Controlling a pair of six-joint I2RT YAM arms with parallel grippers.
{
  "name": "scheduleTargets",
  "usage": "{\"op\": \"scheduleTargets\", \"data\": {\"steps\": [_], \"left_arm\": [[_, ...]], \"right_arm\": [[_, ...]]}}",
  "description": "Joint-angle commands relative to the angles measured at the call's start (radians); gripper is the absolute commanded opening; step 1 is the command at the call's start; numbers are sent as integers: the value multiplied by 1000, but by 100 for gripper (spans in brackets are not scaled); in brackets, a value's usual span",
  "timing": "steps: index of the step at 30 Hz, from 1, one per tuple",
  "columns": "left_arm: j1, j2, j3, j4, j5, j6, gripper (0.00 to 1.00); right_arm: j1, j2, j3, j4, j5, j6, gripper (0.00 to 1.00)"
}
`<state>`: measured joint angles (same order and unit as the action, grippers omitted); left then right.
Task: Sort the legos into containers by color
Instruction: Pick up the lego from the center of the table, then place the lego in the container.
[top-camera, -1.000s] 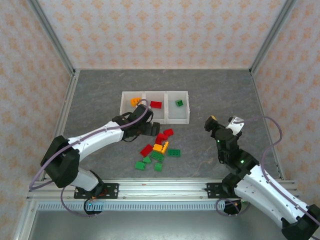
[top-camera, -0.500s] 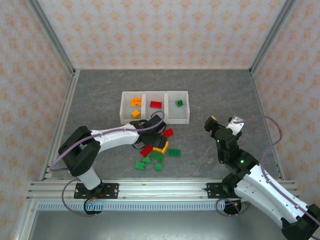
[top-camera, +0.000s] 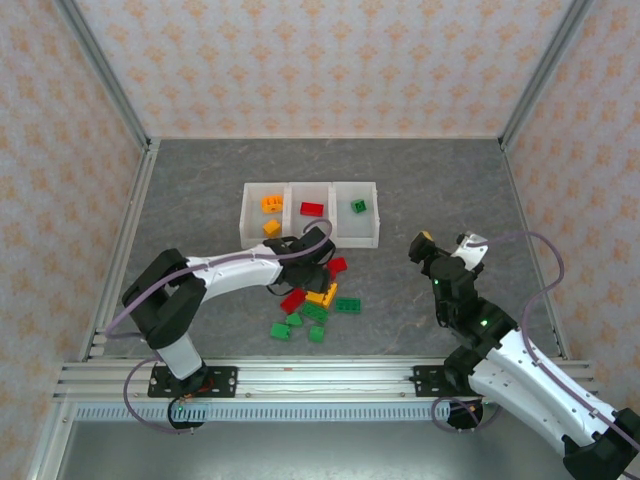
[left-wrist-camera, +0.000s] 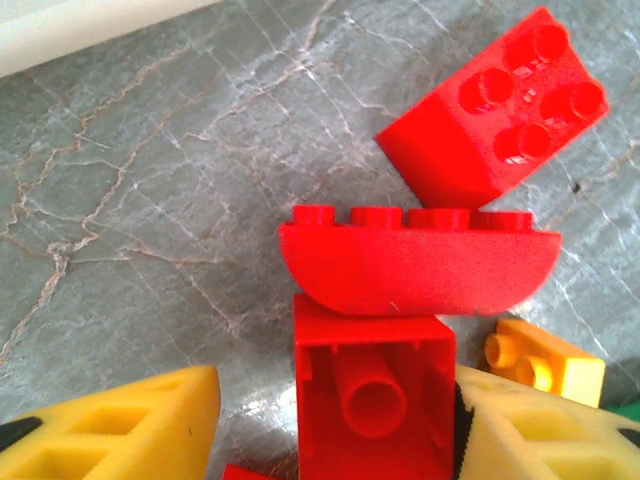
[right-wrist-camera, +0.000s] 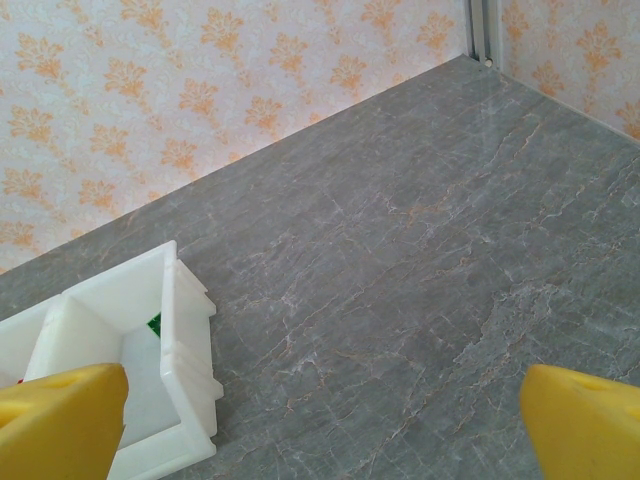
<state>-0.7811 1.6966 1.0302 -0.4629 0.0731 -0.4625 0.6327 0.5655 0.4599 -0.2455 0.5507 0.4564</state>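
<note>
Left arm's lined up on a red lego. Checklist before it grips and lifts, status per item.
1. Red hollow-bottomed plastic brick sits between the fingers of the left gripper: ok.
2. Both fingers touching it: not ok; one finger stands apart.
3. Brick free of neighbours: not ok; a curved red piece appears to lie against it.
4. Middle compartment of the white plastic bin row holds a red brick: ok.
5. Right gripper open, away from the loose lego pile: ok.
</note>
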Motion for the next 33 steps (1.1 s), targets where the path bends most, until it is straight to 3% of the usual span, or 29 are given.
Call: {"op": "scheduleTargets", "data": {"steps": [1, 16, 25, 27, 33], "left_arm": [[32, 26, 11, -10, -26, -15, 54], [86, -144, -78, 68, -37, -49, 26], [87, -319, -21, 65, -163, -30, 26], [92, -308, 18, 53, -216, -3, 26], [130, -138, 232, -9, -237, 76, 26]], "right_arm": [[-4, -9, 0, -3, 30, 1, 100], [-5, -12, -7, 5, 28, 1, 100], [-5, -29, -16, 42, -18, -26, 99], [-5, -43, -17, 48, -32, -30, 100], [-5, -79, -29, 49, -38, -33, 100]]}}
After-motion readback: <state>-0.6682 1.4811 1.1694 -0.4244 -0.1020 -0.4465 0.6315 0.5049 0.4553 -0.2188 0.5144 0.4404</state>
